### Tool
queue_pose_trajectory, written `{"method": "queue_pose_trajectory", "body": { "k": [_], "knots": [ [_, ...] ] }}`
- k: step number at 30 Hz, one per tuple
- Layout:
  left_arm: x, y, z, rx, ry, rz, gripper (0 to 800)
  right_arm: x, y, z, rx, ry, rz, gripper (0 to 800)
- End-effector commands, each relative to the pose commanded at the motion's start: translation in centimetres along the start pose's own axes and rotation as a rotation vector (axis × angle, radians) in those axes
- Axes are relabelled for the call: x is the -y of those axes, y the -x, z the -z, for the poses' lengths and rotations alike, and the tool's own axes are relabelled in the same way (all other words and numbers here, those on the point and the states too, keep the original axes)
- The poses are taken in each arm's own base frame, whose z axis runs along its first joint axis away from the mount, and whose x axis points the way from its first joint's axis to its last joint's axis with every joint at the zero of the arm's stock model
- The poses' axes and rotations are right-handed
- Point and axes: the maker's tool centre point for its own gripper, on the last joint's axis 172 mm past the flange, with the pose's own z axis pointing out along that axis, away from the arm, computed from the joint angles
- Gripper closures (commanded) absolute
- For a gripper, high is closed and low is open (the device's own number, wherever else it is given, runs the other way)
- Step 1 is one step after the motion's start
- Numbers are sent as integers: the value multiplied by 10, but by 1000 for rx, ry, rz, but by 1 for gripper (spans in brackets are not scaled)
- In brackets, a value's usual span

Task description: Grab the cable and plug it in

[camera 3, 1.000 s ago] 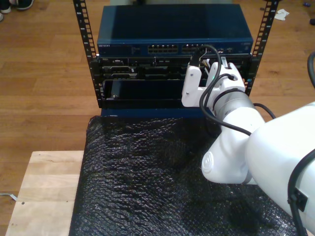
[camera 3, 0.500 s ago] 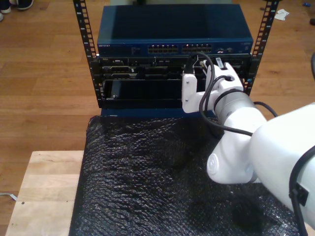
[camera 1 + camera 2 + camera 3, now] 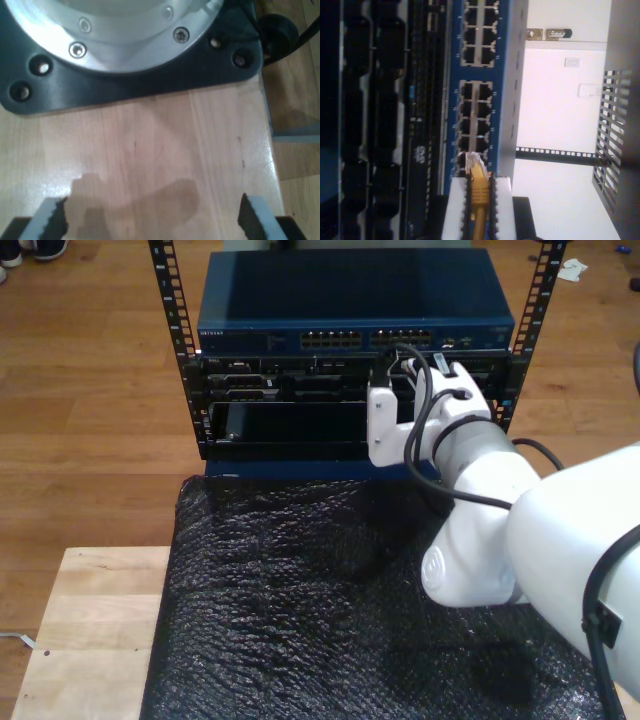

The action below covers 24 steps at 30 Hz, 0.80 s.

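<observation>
Now the cable (image 3: 479,192) between my second end effector's (image 3: 477,200) pads.

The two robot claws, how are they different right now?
My second end effector is shut on the yellow cable, its white fingers squeezing it, while my first end effector is open and holds nothing. The second faces the blue switch and its ports; the first hangs over a wooden tabletop. Both have ridged black pads.
</observation>
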Motion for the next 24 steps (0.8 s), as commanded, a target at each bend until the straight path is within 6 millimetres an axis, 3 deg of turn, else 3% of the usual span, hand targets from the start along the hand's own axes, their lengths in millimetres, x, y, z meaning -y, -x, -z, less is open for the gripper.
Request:
{"method": "queue_pose_trajectory", "body": {
  "k": [5,13,18,24],
  "knots": [
    [0,0,0,0,0,0,0,-5,-2,-10,-9,-21,-7,800],
    [0,0,0,0,0,0,0,6,7,-26,3,-62,-10,800],
    [0,0,0,0,0,0,0,7,13,-25,16,-49,-9,800],
    [0,0,0,0,0,0,0,-6,16,-16,29,16,-5,800]
  ]
}}
